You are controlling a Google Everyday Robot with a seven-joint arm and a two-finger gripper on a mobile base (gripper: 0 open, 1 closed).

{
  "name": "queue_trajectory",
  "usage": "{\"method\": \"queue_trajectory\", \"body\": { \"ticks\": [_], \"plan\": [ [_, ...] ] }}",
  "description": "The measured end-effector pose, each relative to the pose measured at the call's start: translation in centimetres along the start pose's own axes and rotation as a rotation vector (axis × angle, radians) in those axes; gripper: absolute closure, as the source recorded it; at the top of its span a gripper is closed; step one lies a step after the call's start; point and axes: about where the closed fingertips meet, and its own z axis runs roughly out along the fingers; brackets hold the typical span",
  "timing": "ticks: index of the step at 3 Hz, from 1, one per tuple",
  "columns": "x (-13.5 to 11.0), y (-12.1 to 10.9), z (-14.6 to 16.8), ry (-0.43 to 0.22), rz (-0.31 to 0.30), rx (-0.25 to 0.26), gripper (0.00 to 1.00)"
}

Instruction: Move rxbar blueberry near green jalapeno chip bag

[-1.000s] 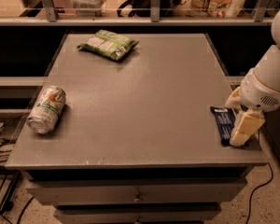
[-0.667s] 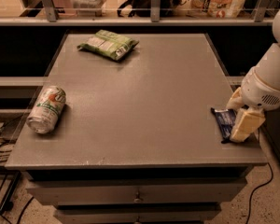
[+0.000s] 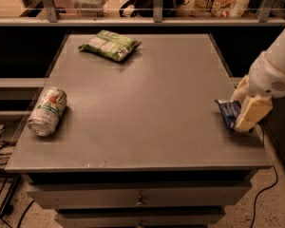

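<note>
Grey bench [image 3: 147, 103] with drawers below, rail and shelving behind; gripper [image 3: 241, 113] low at the right edge.
White arm [image 3: 275, 70] comes in from the right. Green jalapeno chip bag [image 3: 109, 44] lies flat at the far left of the bench; soda can [image 3: 47, 110] lies on its side near the left edge. Rxbar blueberry [image 3: 227, 112] is tilted up at the right edge, well apart from the bag, with the gripper directly at it. The gripper is clamped on it.
</note>
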Motion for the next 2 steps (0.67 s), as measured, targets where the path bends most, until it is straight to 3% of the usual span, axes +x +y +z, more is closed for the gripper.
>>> {"method": "queue_trajectory", "body": {
  "ticks": [2],
  "plan": [
    [-7.5,-7.3,-9.2,-0.245,-0.006,0.186,1.00]
  ]
}}
